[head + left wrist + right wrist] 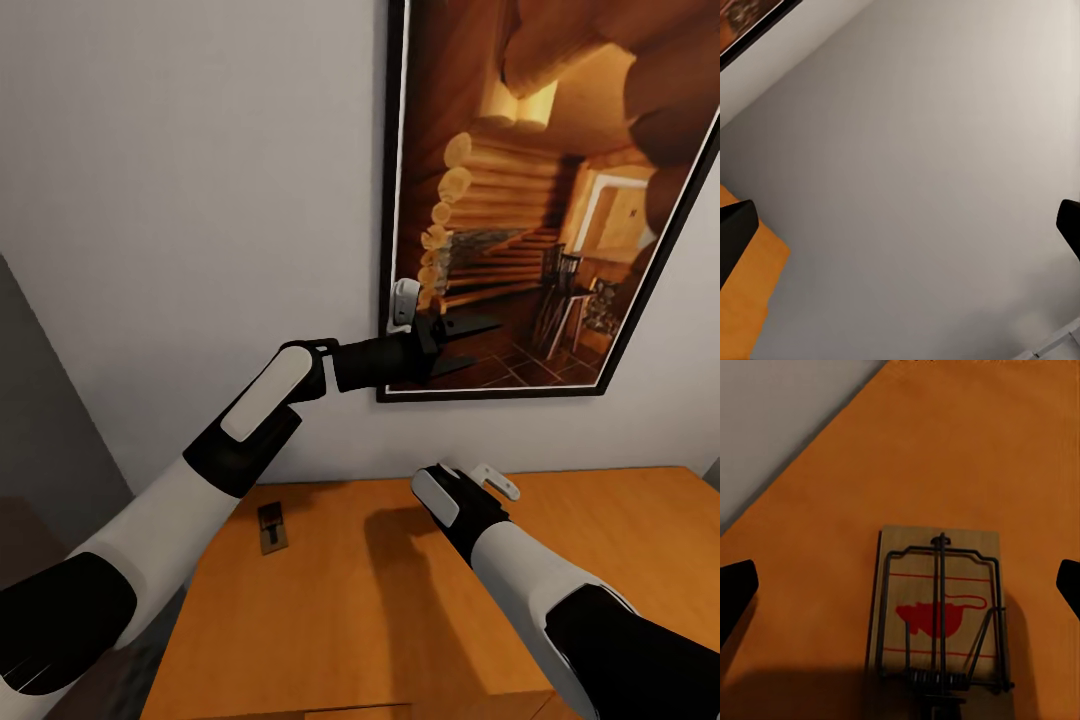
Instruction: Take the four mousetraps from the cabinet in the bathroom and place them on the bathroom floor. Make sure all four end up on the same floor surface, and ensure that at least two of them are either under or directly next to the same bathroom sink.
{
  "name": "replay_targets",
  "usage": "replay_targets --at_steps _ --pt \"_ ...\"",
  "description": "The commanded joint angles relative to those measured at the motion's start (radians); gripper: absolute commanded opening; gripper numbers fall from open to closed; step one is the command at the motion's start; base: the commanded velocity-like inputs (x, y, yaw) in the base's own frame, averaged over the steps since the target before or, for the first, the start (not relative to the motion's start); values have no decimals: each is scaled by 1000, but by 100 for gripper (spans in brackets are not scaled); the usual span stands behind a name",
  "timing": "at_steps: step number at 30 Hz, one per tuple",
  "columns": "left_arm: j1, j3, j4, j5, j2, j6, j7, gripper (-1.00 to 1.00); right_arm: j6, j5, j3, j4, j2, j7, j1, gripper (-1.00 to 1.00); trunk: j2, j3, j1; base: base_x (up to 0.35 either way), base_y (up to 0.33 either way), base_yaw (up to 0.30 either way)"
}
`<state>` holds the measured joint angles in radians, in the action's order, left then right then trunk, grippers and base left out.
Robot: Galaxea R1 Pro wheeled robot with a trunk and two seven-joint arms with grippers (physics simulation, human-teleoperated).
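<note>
One mousetrap (272, 528), a small wooden board with dark wire, lies near the left end of the orange-brown cabinet top (620, 540). In the right wrist view a second mousetrap (937, 611) with a red mark lies flat on the cabinet top (982, 450). My right gripper (900, 592) hangs open straight above it, one fingertip on each side and apart from it. In the head view my right hand hides this trap. My left gripper (468, 345) is raised in front of the wall picture, open and holding nothing, and its fingertips (735, 232) frame bare wall.
A large framed picture of a log cabin (540, 200) hangs on the grey wall (200, 200) just above the cabinet. The cabinet's left edge (185, 600) drops off beside my left arm. A corner of the cabinet top (742, 300) appears in the left wrist view.
</note>
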<state>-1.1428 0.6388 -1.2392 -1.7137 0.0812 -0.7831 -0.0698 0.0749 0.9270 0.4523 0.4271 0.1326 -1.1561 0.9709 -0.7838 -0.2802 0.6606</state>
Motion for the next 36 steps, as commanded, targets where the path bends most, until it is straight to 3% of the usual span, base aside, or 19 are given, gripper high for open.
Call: replay_targets --at_steps 1,36 --pt "-1 0 1 3 0 -2 -5 100 8 10 8 0 -2 -4 1 100 -1 -1 0 0 0 0" --pt "-1 1 -2 2 0 -2 -5 100 8 26 -1 -16 -41 -5 -3 100 -1 -1 0 0 0 0"
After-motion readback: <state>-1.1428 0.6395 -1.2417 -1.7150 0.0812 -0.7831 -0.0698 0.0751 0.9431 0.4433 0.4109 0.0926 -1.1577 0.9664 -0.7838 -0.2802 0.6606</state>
